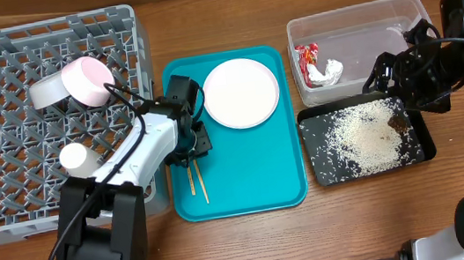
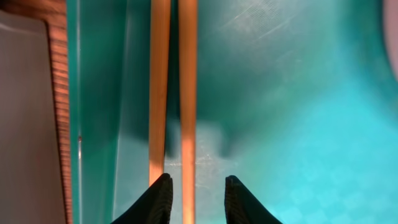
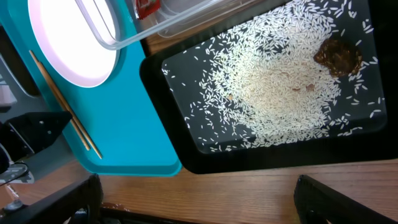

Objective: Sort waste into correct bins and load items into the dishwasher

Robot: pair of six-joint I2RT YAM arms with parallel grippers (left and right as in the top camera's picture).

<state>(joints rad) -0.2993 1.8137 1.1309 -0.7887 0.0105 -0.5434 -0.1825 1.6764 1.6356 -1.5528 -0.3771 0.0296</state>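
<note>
A pair of wooden chopsticks (image 1: pixel 196 181) lies on the teal tray (image 1: pixel 255 171) beside the white plate (image 1: pixel 241 92). My left gripper (image 1: pixel 192 153) is low over their middles. In the left wrist view its jaws (image 2: pixel 198 186) are open. One chopstick (image 2: pixel 188 93) runs between the fingers with a gap on each side, and the other passes behind the left finger. My right gripper (image 1: pixel 385 76) is wide open and empty (image 3: pixel 196 199) by the black tray (image 1: pixel 317 173). That tray holds rice grains (image 1: pixel 361 136) and a brown scrap (image 1: pixel 397 123).
The grey dish rack (image 1: pixel 7 175) at left holds a pink bowl (image 1: pixel 88 81), a pale bowl (image 1: pixel 45 91) and a white cup (image 1: pixel 76 158). The clear tub (image 1: pixel 361 25) at back right holds a red wrapper (image 1: pixel 306 54) and white tissue (image 1: pixel 329 71).
</note>
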